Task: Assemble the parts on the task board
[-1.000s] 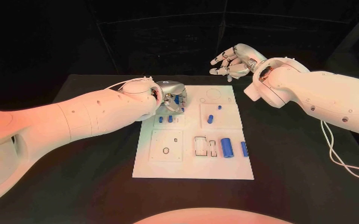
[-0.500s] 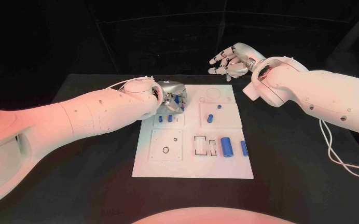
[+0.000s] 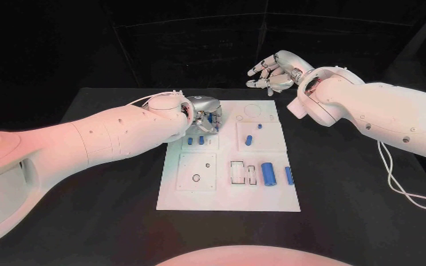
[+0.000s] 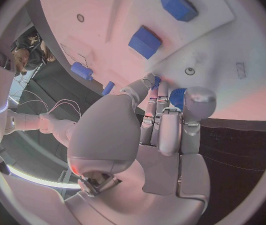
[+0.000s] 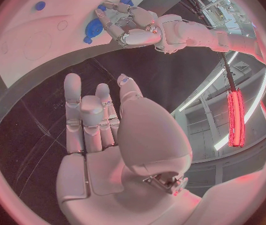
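The white task board (image 3: 226,198) lies in the middle of the black table. My left hand (image 3: 206,113) hovers over its far left corner with fingers curled in, pinching a small blue part (image 4: 177,97) between thumb and fingers just above the board (image 4: 227,60). Two short blue parts (image 3: 195,140) stand in the panel just below that hand. Another blue part (image 3: 249,141) sits mid-board, and two blue cylinders (image 3: 268,172) lie near the right edge. My right hand (image 3: 275,74) is raised beyond the board's far edge, fingers spread, holding nothing.
Black tabletop (image 3: 106,217) surrounds the board on all sides. A near-left panel holds small holes (image 3: 197,178), and a rectangular slot (image 3: 239,173) sits beside the cylinders. The right wrist view shows my left hand (image 5: 133,22) over the board (image 5: 32,40).
The left hand's fingers have closed in slightly over the blue part, staying at the same corner. The right hand has stayed in the same place.
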Tool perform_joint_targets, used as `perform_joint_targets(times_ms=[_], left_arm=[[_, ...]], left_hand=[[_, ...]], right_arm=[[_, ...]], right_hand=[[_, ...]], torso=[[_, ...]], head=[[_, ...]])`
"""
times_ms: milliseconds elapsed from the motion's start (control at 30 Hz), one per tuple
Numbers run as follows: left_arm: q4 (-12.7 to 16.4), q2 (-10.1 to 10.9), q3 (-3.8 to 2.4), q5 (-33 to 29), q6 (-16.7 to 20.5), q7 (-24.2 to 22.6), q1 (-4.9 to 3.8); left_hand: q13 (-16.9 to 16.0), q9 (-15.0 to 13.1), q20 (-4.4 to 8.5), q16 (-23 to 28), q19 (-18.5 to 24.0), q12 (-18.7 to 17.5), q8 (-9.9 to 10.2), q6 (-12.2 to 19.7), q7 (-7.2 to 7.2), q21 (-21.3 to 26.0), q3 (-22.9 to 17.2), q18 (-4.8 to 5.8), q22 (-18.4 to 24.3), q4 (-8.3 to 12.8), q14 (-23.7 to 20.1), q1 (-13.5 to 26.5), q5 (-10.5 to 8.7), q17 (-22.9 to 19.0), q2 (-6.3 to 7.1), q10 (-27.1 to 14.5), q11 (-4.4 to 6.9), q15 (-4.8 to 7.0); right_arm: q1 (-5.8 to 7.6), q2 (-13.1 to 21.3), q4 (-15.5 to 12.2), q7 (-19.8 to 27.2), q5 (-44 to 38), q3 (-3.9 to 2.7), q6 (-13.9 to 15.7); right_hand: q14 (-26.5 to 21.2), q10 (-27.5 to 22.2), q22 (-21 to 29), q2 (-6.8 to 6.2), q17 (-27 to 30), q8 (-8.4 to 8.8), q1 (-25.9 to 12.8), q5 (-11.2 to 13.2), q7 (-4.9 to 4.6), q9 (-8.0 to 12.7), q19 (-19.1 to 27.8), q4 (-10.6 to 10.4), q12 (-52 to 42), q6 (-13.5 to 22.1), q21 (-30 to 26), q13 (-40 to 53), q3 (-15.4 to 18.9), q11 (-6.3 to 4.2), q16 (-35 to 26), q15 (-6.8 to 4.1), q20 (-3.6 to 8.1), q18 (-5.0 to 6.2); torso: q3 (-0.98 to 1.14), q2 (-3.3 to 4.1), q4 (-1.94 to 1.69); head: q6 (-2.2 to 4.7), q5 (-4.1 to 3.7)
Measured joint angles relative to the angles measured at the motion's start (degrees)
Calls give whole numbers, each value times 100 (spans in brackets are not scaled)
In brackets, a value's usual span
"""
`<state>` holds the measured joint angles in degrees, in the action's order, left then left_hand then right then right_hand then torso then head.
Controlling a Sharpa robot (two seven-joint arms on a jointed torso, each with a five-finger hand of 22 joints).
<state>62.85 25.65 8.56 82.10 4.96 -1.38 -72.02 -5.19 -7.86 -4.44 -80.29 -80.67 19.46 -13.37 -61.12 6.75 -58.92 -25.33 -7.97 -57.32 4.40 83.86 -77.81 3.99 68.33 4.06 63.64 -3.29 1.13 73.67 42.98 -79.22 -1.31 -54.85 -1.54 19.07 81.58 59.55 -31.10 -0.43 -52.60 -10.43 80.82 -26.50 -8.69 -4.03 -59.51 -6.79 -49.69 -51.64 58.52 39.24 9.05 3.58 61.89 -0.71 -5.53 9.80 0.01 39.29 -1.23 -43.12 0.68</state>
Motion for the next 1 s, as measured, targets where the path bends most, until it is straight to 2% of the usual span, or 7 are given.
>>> perform_joint_targets(times_ms=[200,267,367,533,667,800,1000], left_arm=[[25,33,3,0,116,-31,23],[48,68,6,0,178,-44,33],[132,155,-2,-6,303,-69,46],[399,334,-202,-55,488,-113,49],[617,516,-308,-126,566,-127,44],[780,767,-350,-203,582,-126,44],[887,1079,-366,-287,545,-91,44]], left_hand=[[8,-10,25,0,-25,-41,5,-63,20,-116,-120,0,-133,75,19,-46,-3,-8,-21,77,24,20],[17,-13,45,0,-45,-45,6,-63,20,-127,-126,87,-168,81,19,-51,-16,-12,-32,109,14,20],[26,-15,25,0,-66,-74,6,-63,20,-180,-156,87,-207,111,19,-49,-24,-19,-40,117,22,20],[31,-15,25,0,-66,-83,7,-63,20,-210,-157,87,-238,113,19,-46,-25,-29,-43,117,22,20],[31,-15,25,0,-66,-110,10,-74,31,-212,-192,86,-239,116,19,-46,-27,-39,-43,117,22,19],[31,-10,25,0,-66,-110,27,-84,41,-212,-192,87,-257,116,19,-46,-30,-50,-42,138,1,19],[31,-1,25,0,-66,-134,28,-84,42,-239,-205,87,-283,129,19,-23,-45,-57,-19,137,1,19]], right_arm=[[0,-1,0,0,0,0,-3],[0,-2,0,0,0,0,-4],[0,-2,9,0,0,0,-5],[0,-2,33,0,0,0,-8],[0,2,42,0,0,0,-9],[0,3,49,1,0,0,-12],[0,14,59,1,0,0,-17]], right_hand=[[0,0,0,0,0,0,0,0,0,0,0,0,0,0,0,0,0,0,0,0,0,0],[0,0,0,0,0,0,0,0,0,0,0,0,0,0,0,0,0,0,0,0,0,0],[0,0,-1,0,0,0,0,0,0,0,0,0,0,0,0,0,0,0,0,0,0,0],[0,0,-1,0,1,0,0,0,0,0,0,0,0,0,0,1,0,0,0,0,0,0],[0,0,-1,0,1,0,0,0,0,0,0,0,0,0,0,1,0,0,0,0,0,0],[0,1,-1,0,1,0,0,0,0,0,0,0,0,0,0,1,0,1,0,0,0,0],[0,1,-2,0,1,0,0,0,0,0,0,0,0,0,0,1,0,1,0,0,0,0]], torso=[[-2,-2,-6],[-3,-2,-7],[-4,-4,-10],[-4,-9,-14],[-7,-10,-23],[-7,-12,-27],[-8,-9,-27]], head=[[10,-8],[15,-10],[25,-11],[50,1],[68,13],[76,29],[74,47]])
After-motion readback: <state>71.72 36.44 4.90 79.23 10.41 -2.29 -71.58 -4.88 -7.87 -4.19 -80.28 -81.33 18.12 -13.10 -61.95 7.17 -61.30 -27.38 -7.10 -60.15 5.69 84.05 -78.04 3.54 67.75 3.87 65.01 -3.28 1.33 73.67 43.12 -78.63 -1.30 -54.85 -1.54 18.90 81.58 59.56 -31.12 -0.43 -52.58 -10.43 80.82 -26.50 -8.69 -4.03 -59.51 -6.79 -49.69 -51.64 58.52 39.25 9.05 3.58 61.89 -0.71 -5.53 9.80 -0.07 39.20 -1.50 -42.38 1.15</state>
